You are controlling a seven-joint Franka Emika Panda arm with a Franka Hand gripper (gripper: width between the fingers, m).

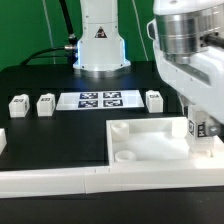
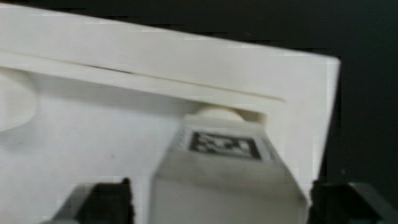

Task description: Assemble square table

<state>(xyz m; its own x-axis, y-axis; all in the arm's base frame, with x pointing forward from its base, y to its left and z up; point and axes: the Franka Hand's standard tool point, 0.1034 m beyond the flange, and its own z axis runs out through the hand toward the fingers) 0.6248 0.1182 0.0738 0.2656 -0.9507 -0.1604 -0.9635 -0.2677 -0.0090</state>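
Evidently my claw (image 1: 198,130) was clenched on one short white tagged leg block (image 2: 222,165), held upright at a round corner socket (image 2: 224,114) of the white plastic square tray-like top (image 1: 150,152). The top lay rim-up on the black tabletop (image 1: 60,135), towards the exterior view's right.

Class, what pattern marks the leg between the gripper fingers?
A black-and-white tag on the white leg; wrist view shows it best.

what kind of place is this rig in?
Likely a robotics lab bench: arm base on a black table, the marker board, tagged white leg blocks, the tool gripping a fourth leg block.
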